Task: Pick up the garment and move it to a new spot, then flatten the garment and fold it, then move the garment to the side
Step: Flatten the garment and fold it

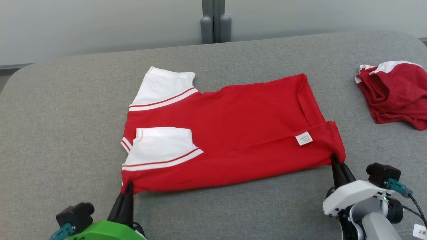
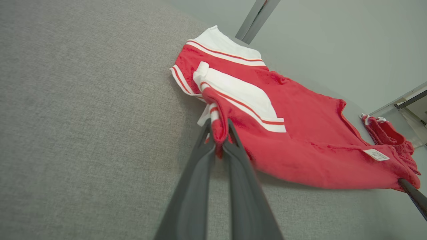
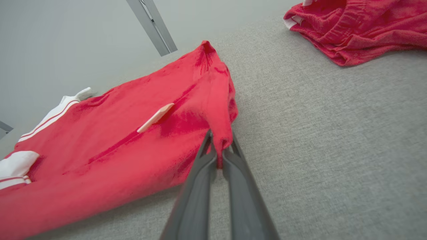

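At the near left corner of the garment [image 1: 233, 133], the left gripper [image 1: 127, 188] is clamped on a pinch of red cloth. Its two fingers are drawn together, with the fabric bunched between them and raised a little off the grey table [image 1: 66, 133]. Just beyond its tips a white sleeve [image 1: 163, 143] lies turned in upon the red body, and a second white sleeve [image 1: 166, 86] lies farther ahead, at the far edge. The turned-in sleeve suggests that the folding is under way.

Between the two grippers and beyond them, the garment is spread nearly flat on the table, its near edge running from one gripper to the other. Holding both near corners likely keeps that edge taut and level, so the two arms can carry it over together without the cloth sagging or skewing. A small white label [image 1: 304, 138] sits on the red cloth just ahead and to the left of the right gripper [image 1: 333, 159].

That gripper is closed on the near right corner, where the hem is gathered into a narrow ridge between its fingers. Well off to its right a second red garment [image 1: 397, 93] lies crumpled, apart from the work.
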